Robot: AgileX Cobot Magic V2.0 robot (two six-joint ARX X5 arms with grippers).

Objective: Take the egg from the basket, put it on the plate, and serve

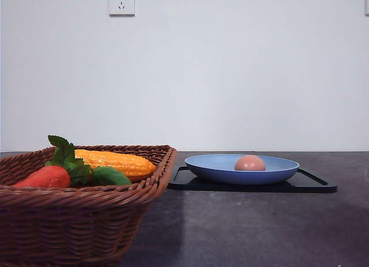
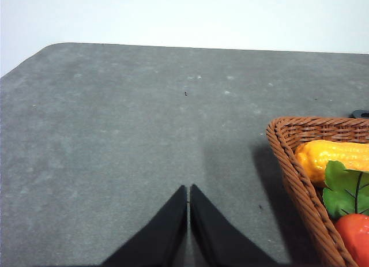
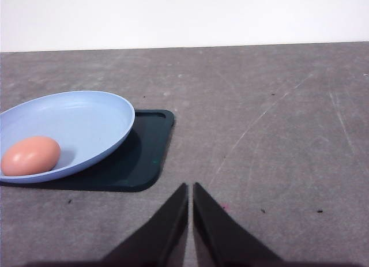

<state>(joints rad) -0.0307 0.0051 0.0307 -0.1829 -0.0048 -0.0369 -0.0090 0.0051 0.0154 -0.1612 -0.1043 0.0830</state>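
Note:
The pinkish-tan egg [image 1: 249, 162] [image 3: 30, 155] lies inside the light blue plate [image 1: 213, 166] [image 3: 86, 120], which rests on a flat black tray [image 1: 311, 185] [image 3: 144, 157]. The brown wicker basket [image 1: 75, 221] [image 2: 294, 163] stands at the front left, holding vegetables. My left gripper [image 2: 188, 193] is shut, empty, over bare table beside the basket's rim. Shut and empty as well, my right gripper [image 3: 190, 191] hovers over the table a short way from the tray's corner.
In the basket lie a yellow corn cob [image 1: 118, 161] [image 2: 334, 157], a red-orange vegetable [image 1: 46, 176] [image 2: 354, 232] and green leaves [image 1: 69, 160] [image 2: 346, 189]. A white wall with a socket [image 1: 121, 2] backs the grey table [image 1: 248, 232].

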